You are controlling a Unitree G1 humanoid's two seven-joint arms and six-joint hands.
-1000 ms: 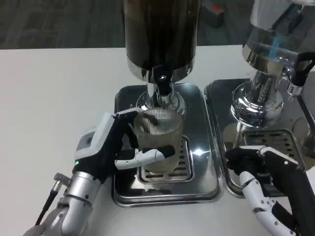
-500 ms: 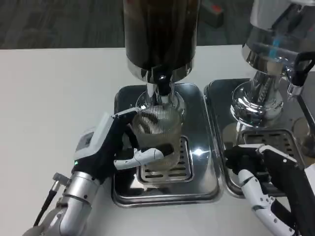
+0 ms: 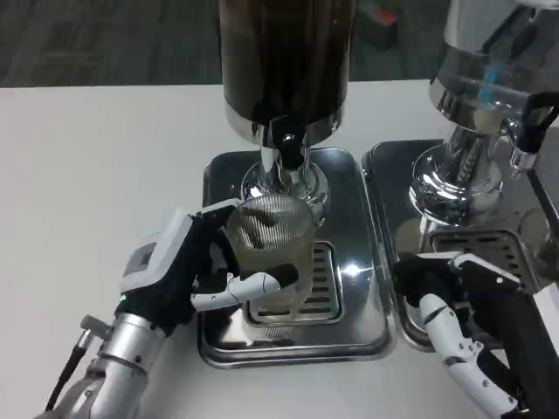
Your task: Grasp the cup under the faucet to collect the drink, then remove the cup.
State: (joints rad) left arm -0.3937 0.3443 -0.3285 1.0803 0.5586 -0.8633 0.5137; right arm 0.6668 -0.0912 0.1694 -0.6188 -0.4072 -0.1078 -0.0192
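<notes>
Head view: faucet (image 3: 288, 140) above cup (image 3: 266, 240); second dispenser (image 3: 485, 96) rightward

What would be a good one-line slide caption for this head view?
Left hand grips a ribbed glass cup on the drip tray below the dark dispenser's faucet.

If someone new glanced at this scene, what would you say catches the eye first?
The dark drink dispenser towers at top centre, its faucet above a shiny steel drip tray. Just below the faucet, the left hand grips a ribbed clear cup, tilted over the tray's grate. The right hand rests at the neighbouring tray, beneath a second dispenser.
</notes>
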